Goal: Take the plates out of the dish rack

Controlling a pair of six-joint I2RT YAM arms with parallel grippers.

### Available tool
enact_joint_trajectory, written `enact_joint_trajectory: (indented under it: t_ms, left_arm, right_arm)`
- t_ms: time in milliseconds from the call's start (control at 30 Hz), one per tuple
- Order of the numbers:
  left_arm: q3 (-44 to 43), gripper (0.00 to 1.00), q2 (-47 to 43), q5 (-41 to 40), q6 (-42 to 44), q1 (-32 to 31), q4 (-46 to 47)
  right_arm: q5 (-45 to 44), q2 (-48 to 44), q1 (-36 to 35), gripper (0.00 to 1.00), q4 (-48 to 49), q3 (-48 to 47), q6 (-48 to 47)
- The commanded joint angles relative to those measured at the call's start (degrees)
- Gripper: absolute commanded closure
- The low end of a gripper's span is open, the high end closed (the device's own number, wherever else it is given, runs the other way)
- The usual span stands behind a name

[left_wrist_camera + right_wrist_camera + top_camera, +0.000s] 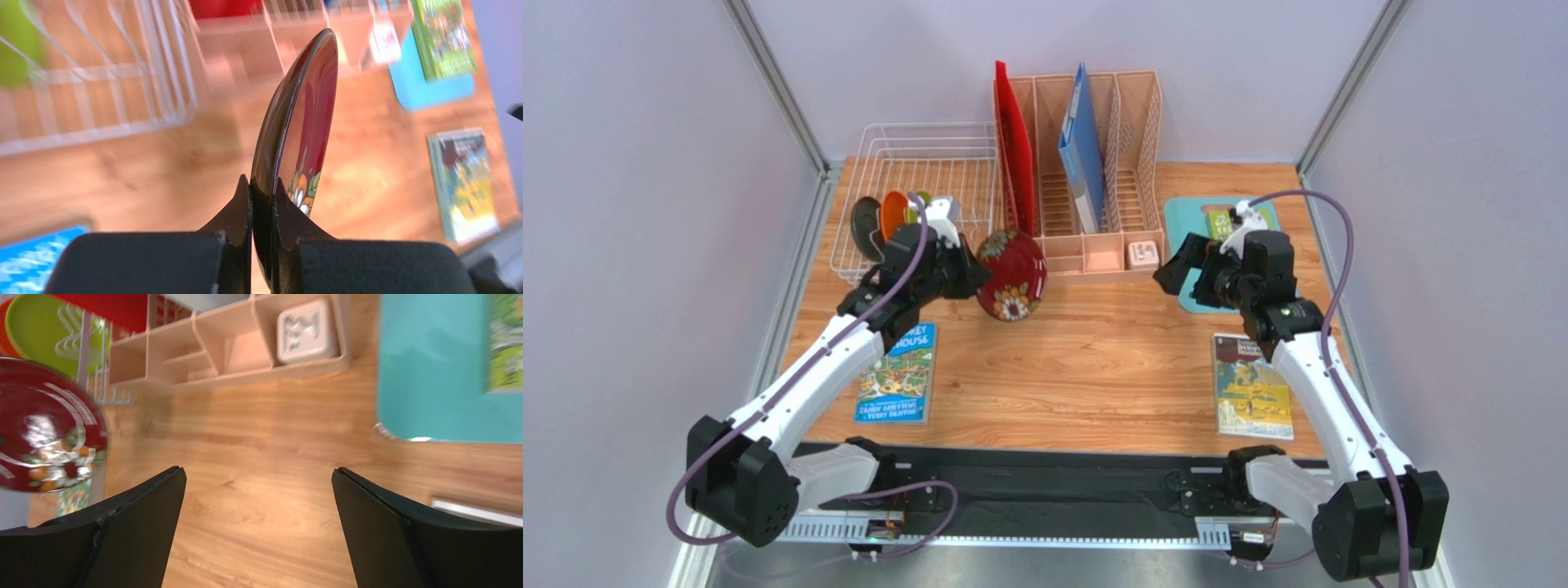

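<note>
Plainly, the left hand [263,187] pinched the red plate [1011,276] by its rim — edge-on, probably the only grip a racked plate allows — just beside the rack [913,141]. Inside stood the other plates [895,214]; the right hand [258,478] gaped, empty.

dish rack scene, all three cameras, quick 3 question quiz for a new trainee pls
1. True or false: the right gripper is shut on a plate.
2. Which plate does the left gripper hold? A) the lime green one B) the red floral plate C) the orange one
3. Fill in: ___ plates stand in the dish rack.
Key: 1. False, it is open and holds nothing. 2. B. 3. Three.
</note>
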State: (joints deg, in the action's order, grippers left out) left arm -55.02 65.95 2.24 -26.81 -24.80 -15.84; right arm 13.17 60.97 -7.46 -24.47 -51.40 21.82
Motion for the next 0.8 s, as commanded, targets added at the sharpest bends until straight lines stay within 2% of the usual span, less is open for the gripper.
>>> enact_joint_trajectory:
  t_ms: [0,300,467,600,767]
  left_arm:
    - [7.0,1.0,-1.4,16.3,-12.9,-0.1,14.9]
    - [17.4,1.0,-0.1,21.2,-24.2,-0.3,30.8]
    - [18.7,1.0,1.5,21.1,-25.7,-2.2,33.0]
    - [19.1,1.0,2.6,19.9,-25.9,-4.2,34.6]
    - [18.7,1.0,3.7,19.5,-25.9,-5.9,34.9]
  right_arm:
    - [12.2,-2.7,-2.1,0.04,8.0,6.7,6.5]
    - [15.0,-4.0,-8.1,0.05,15.8,15.2,10.5]
    - [15.0,-1.7,-11.7,0.05,22.3,17.2,13.9]
    - [13.6,2.2,-14.9,0.07,23.9,16.4,14.1]
    - [14.3,7.0,-16.4,0.12,30.7,15.5,15.4]
